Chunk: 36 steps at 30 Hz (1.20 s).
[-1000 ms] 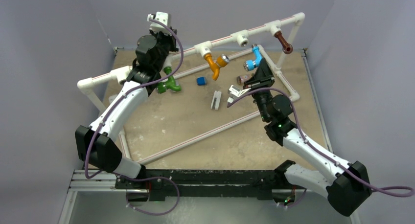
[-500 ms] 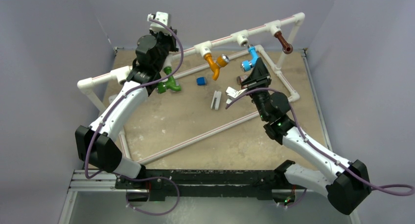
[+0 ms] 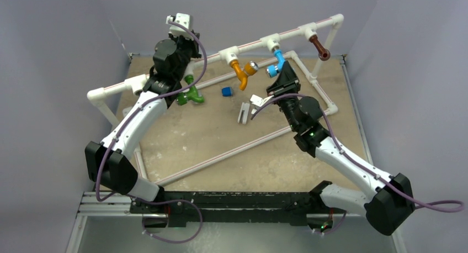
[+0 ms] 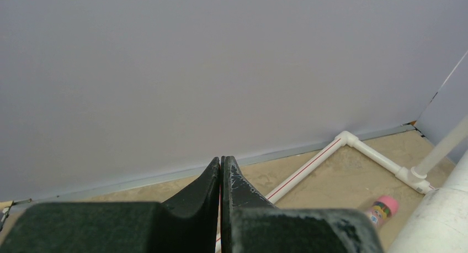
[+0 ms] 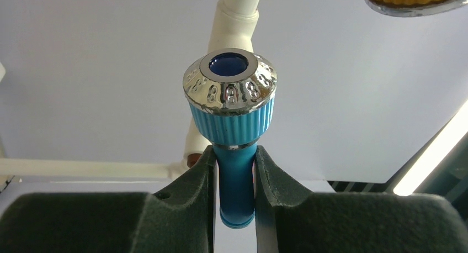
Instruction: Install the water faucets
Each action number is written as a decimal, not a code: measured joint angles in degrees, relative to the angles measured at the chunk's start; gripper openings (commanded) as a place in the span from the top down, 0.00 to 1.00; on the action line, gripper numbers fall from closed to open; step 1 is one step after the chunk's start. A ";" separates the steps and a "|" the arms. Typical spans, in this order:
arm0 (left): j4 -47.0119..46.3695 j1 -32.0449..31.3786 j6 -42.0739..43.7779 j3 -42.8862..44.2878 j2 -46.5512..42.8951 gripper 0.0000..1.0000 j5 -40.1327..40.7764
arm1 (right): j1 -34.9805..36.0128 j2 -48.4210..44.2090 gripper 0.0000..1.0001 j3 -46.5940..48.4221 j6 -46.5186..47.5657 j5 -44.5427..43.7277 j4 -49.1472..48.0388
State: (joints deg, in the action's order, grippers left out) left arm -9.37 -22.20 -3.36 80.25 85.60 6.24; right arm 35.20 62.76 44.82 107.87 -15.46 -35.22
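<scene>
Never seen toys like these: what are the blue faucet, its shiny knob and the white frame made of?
The blue faucet looks like matte moulded plastic with a ribbed collar. Its knob is mirror-shiny silver with embossed bumps: chromed plastic or metal, hard to tell. The frame seems glossy white plastic plumbing pipe.

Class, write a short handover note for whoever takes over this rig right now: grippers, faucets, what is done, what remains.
Left gripper: shut, empty, pointing at the back wall.
Right gripper: shut on the blue faucet, whose upper end is at a white tee fitting on the pipe rail.
Orange faucet and brown faucet: hanging from their fittings, seemingly installed.
Green faucet: beside the left arm; its mounting is hidden.
Left to do: seat the blue one, release, then check the green.
</scene>
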 measured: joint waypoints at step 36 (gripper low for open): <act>-1.18 0.00 -0.02 0.04 0.04 1.00 0.37 | 0.04 1.40 1.00 10.84 -22.43 0.63 15.43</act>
State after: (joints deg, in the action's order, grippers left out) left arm -10.55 -22.20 -3.38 80.29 85.65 6.61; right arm 35.24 64.16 55.66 85.45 -14.83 -19.79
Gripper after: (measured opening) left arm 0.002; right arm 0.256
